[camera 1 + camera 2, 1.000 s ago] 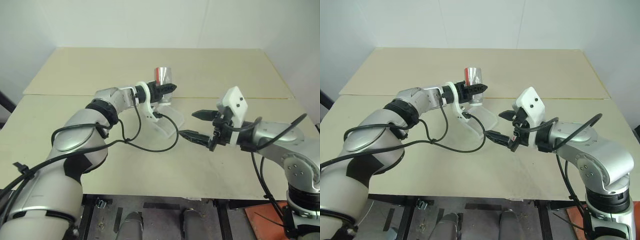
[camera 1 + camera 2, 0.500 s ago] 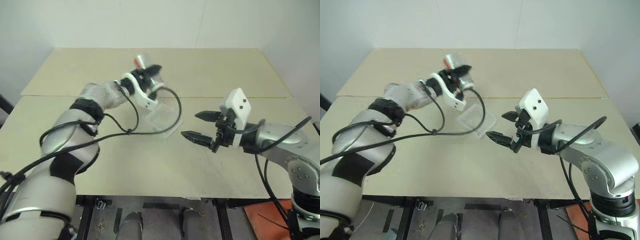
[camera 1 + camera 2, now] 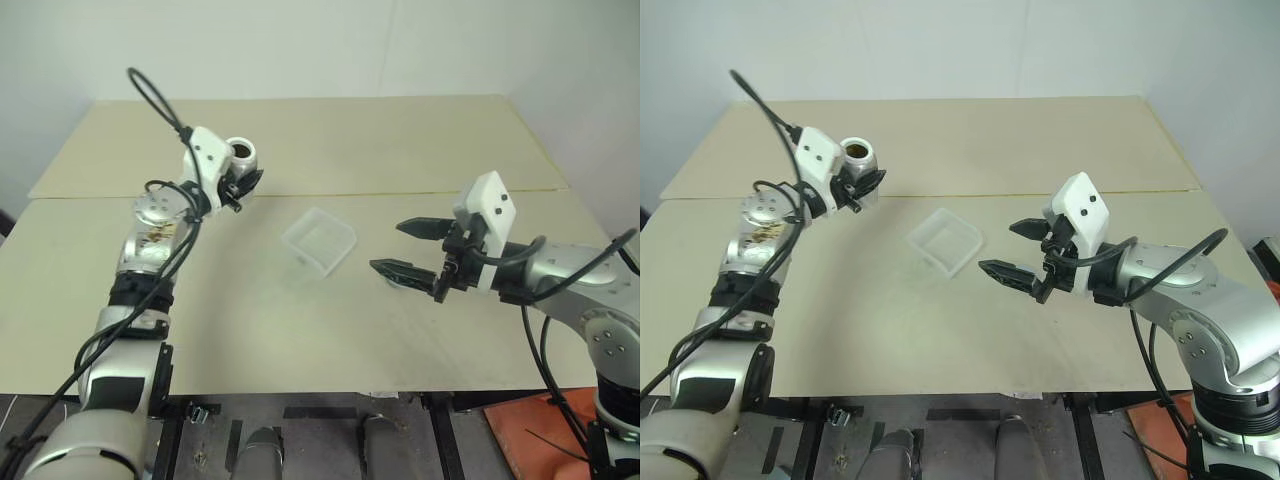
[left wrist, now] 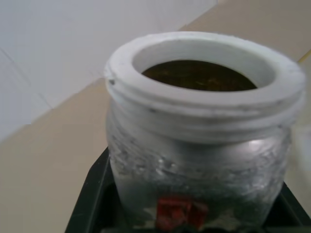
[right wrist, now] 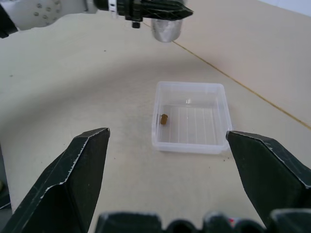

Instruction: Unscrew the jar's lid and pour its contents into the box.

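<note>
Since a second ago your left arm has swung out to the left and rolled over, so the jar (image 3: 241, 156), which was tipped above the box, now sits upright with its mouth up, off to the left of the box; your right arm has not moved. From the left eye you see the left gripper (image 3: 240, 183) clenched on the jar, held above the table (image 3: 420, 140), while the box (image 3: 320, 239) rests alone near the table's middle and the right gripper (image 3: 408, 247) hangs to its right, fingers spread and holding nothing. From the left wrist you look at the jar's open white threaded rim, no lid on it, dark contents showing inside, a red label patch low on the silvery wall between the black fingers. From the right wrist you see the box between your two parted fingers (image 5: 73, 179), with one small brown piece (image 5: 164, 119) lying inside it, and beyond it the left gripper gripping the jar.
</note>
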Controlling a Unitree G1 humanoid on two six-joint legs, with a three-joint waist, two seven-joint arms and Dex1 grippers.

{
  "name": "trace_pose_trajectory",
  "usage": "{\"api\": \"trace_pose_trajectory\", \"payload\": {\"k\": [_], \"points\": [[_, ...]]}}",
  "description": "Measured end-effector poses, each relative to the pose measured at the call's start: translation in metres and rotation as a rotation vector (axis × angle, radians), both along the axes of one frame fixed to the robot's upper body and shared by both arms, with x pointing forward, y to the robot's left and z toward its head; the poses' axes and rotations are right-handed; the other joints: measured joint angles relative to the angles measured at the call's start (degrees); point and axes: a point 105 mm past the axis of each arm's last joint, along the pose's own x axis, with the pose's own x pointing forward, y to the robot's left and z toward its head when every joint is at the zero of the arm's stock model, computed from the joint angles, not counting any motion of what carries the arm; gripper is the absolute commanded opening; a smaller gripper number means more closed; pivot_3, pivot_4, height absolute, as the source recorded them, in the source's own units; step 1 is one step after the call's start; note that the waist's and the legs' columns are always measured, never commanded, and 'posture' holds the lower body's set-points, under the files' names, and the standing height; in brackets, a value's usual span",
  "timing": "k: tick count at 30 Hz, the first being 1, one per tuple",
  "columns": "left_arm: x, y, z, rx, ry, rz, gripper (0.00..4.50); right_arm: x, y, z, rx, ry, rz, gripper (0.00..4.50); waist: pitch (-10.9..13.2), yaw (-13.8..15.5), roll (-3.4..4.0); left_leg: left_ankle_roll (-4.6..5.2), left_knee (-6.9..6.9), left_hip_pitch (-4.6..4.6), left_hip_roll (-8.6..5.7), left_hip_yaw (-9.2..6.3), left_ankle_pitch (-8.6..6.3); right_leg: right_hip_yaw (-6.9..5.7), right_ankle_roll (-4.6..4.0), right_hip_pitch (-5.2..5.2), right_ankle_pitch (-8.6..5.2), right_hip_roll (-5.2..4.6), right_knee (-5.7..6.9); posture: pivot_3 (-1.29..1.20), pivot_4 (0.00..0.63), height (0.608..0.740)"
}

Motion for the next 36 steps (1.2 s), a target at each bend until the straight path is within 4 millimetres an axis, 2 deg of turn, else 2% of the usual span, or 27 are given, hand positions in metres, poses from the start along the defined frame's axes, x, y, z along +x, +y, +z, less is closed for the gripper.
{"api": "trace_pose_trajectory", "payload": {"k": [2, 8, 16, 24, 27, 32, 36], "points": [[-0.01, 0.001, -0.009, -0.012, 0.035, -0.037, 1.91, 0.0, 0.0, 0.0, 0.003, -0.001, -0.002, 4.46, 0.0, -0.2, 0.02, 0.0, -0.01, 0.1, 0.0, 0.02, 0.0, 0.03, 0.0, 0.04, 0.0, 0.01, -0.01, 0.0, 0.15, 0.74], [-0.023, -0.004, -0.061, 0.001, 0.15, -0.056, 1.91, 0.001, 0.0, -0.001, 0.012, 0.001, -0.007, 4.46, 0.0, 0.1, 0.02, 0.0, -0.01, 0.1, -0.01, 0.01, 0.0, 0.04, -0.02, 0.04, 0.01, 0.01, -0.1, 0.0, 0.15, 0.74], [-0.02, -0.007, -0.062, -0.073, 0.132, -0.03, 1.91, -0.003, 0.0, -0.004, 0.023, 0.02, -0.012, 4.46, 0.0, 0.3, 0.0, 0.0, -0.01, 0.09, -0.01, 0.02, 0.0, 0.03, -0.02, 0.03, 0.01, 0.01, -0.11, 0.0, 0.15, 0.74], [-0.018, -0.001, -0.078, -0.107, 0.182, 0.011, 1.91, -0.003, 0.0, -0.003, 0.023, 0.014, -0.031, 4.46, 0.0, 0.1, 0.0, 0.01, -0.01, 0.1, -0.01, 0.01, 0.0, 0.03, -0.03, 0.05, 0.01, 0.01, -0.11, 0.0, 0.15, 0.74], [-0.019, 0.0, -0.08, -0.112, 0.186, 0.018, 2.93, -0.004, 0.0, -0.003, 0.028, 0.018, -0.026, 4.5, 0.0, 0.1, 0.0, 0.01, -0.01, 0.13, -0.01, 0.02, 0.0, 0.03, -0.03, 0.06, 0.01, 0.01, -0.12, 0.0, 0.15, 0.74], [-0.026, 0.007, -0.098, -0.107, 0.237, 0.033, 4.48, -0.004, 0.0, -0.003, 0.027, 0.018, -0.027, 4.5, 0.0, 0.0, 0.0, 0.01, -0.01, 0.12, 0.0, 0.02, 0.0, 0.04, -0.03, 0.05, 0.01, 0.01, -0.11, 0.0, 0.15, 0.74], [-0.035, 0.012, -0.102, -0.095, 0.25, 0.033, 4.48, -0.004, 0.001, -0.003, 0.025, 0.015, -0.026, 4.5, 0.0, 0.1, 0.0, 0.01, -0.01, 0.11, 0.0, 0.01, -0.01, 0.04, -0.03, 0.04, 0.01, 0.01, -0.12, 0.0, 0.15, 0.74]]}}
